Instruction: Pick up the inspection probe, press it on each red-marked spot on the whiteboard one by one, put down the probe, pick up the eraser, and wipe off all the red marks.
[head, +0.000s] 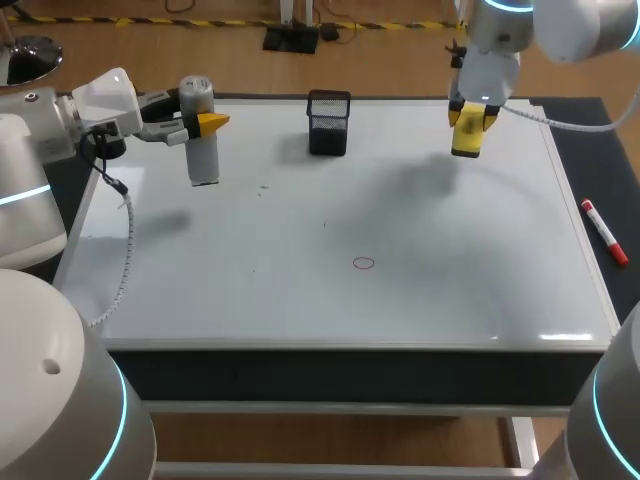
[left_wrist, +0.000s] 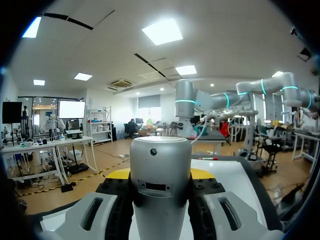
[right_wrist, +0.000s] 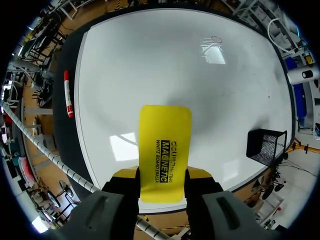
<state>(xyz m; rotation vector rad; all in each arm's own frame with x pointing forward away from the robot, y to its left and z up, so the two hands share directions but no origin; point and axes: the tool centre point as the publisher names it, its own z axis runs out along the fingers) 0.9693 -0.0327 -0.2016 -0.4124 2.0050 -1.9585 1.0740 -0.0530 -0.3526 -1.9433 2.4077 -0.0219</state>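
The grey cylindrical probe (head: 203, 140) stands upright over the back left of the whiteboard (head: 250, 300), and my left gripper (head: 212, 123) is shut on it from the side. In the left wrist view the probe (left_wrist: 160, 185) fills the space between the fingers. Above the board's back right, my right gripper (head: 470, 125) is shut on the yellow eraser (head: 468, 135); in the right wrist view the eraser (right_wrist: 165, 145) sticks out ahead of the fingers, clear of the board. One small red circle (head: 363, 263) is drawn near the board's middle, and this red circle (right_wrist: 216, 39) lies nearer to me than the eraser.
A black mesh holder (head: 329, 122) stands at the back middle of the board. A red marker (head: 604, 232) lies on the dark mat off the board's right edge.
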